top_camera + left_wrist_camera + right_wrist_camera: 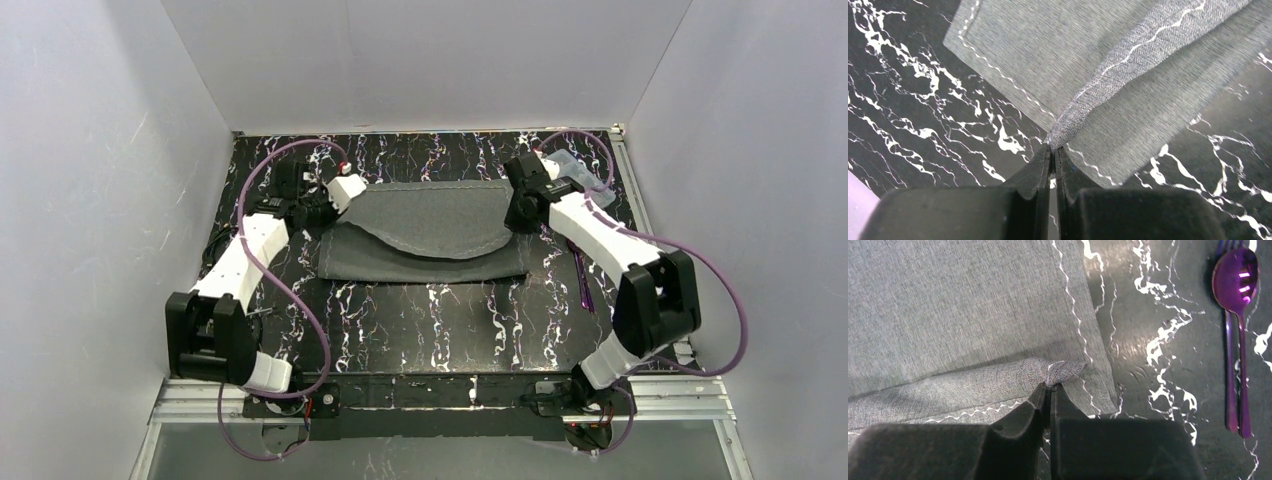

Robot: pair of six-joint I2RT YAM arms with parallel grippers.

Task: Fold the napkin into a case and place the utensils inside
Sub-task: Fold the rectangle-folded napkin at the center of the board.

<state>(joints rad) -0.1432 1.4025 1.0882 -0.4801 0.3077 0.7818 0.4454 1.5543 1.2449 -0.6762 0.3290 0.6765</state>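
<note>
The dark grey napkin (425,235) lies across the far half of the table, its upper layer lifted at both far corners and sagging in the middle. My left gripper (340,200) is shut on the left corner; in the left wrist view the pinched cloth (1068,127) rises from the closed tips (1053,148). My right gripper (517,212) is shut on the right corner, where the napkin (973,315) bunches at the tips (1050,386). The purple spoon (1235,305) and fork lie side by side on the table right of the cloth, also seen as utensils (583,280).
A clear plastic box (585,178) sits at the far right corner behind the right arm. The table is black marble-patterned (430,320), enclosed by white walls. Purple cables loop over both arms.
</note>
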